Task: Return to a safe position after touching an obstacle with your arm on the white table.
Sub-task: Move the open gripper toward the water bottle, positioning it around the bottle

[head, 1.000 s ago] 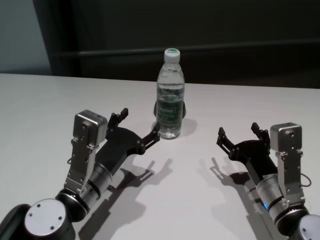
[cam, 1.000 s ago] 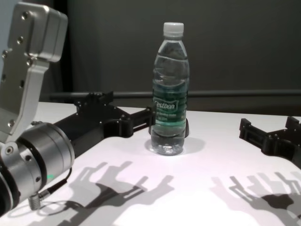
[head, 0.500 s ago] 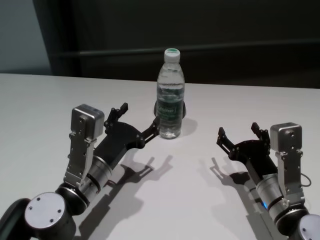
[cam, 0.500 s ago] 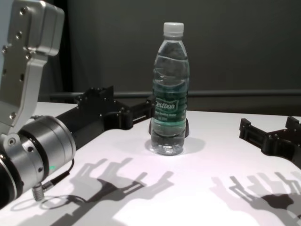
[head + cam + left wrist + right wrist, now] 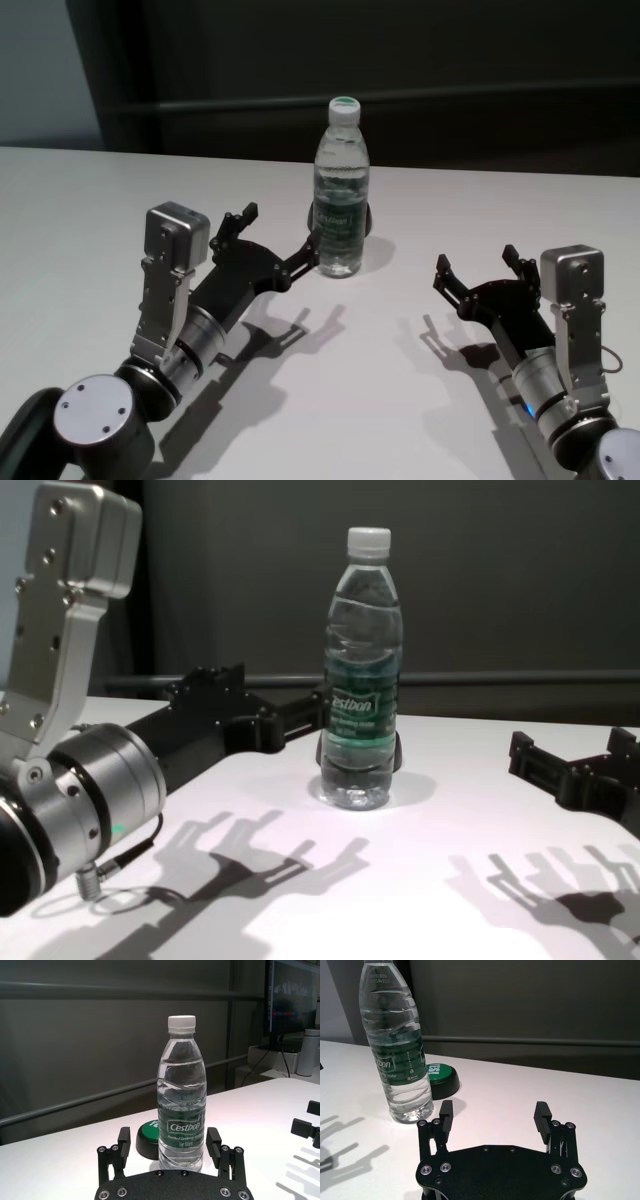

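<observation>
Since a second ago the left gripper (image 5: 270, 245) has lifted and swung slightly toward the table's (image 5: 80, 200) far edge, and its inner fingertip (image 5: 312, 242) now sits right against the bottle (image 5: 341, 190); contact itself is hard to confirm. Its jaws are spread, grasping nothing. The bottle stands upright near the middle of the far edge, in front of a green button (image 5: 440, 1076). To retreat well, the arm should back straight off along its own line, not sweep sideways and tip the bottle. The right gripper (image 5: 480, 272), also spread and empty, waits toward the near right corner.
</observation>
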